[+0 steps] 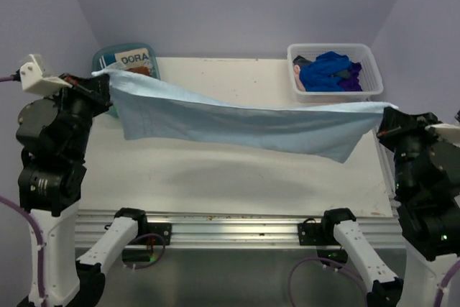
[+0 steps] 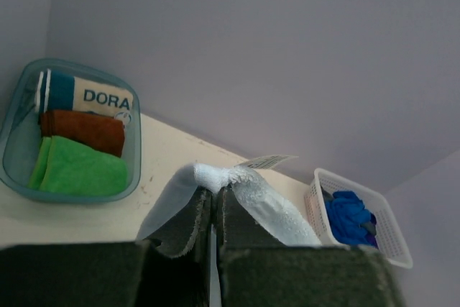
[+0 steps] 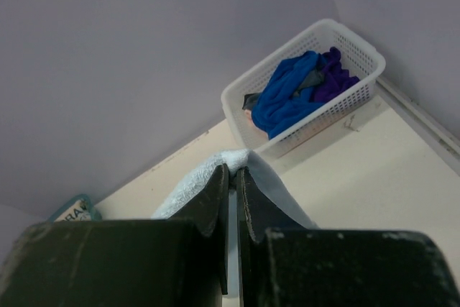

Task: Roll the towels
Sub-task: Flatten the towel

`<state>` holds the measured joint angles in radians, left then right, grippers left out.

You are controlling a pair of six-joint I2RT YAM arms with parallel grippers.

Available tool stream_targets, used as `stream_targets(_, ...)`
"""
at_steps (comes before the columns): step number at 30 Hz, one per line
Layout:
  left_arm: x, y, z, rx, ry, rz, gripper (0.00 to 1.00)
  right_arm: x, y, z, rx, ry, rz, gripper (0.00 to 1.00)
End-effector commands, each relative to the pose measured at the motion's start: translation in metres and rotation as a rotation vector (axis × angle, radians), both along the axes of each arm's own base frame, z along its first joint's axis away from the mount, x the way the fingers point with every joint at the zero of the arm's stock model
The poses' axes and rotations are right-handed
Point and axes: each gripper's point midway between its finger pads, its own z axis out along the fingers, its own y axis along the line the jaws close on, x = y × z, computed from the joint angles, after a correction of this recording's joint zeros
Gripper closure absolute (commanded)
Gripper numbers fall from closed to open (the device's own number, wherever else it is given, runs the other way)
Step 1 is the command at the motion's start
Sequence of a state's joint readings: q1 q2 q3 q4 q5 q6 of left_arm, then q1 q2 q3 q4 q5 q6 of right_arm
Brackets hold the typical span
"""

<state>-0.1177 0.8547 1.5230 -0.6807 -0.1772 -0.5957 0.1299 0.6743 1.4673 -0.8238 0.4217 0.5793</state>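
Observation:
A light blue towel hangs stretched in the air above the table, held at both upper corners. My left gripper is shut on its left corner, where a white label sticks out. My right gripper is shut on its right corner. A rolled green towel and a rust-brown towel lie in a teal tub at the back left. A dark blue towel and a purple towel lie crumpled in a white basket at the back right.
A white-and-teal item printed "DORA" lies in the teal tub behind the rolled towels. The towel casts a shadow on the white table below it. Purple walls close in the back and sides.

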Motion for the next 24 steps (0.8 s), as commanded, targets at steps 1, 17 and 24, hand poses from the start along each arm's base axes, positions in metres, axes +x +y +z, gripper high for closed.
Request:
stream_targets(1, -0.046, 0.027, 0.039, 0.060, -0.121, 0.108, 1.00, -0.045, -0.023, 0.018, -0.036, -0.056, -0.092, 1.00)
stream_targets(17, -0.110, 0.046, 0.019, 0.020, -0.125, 0.183, 1.00, -0.099, -0.036, -0.014, -0.029, 0.042, -0.133, 1.00)
stream_targets(24, -0.089, 0.047, -0.012, 0.039, -0.035, 0.199, 1.00, -0.069, -0.029, -0.031, -0.044, 0.113, -0.115, 1.00)
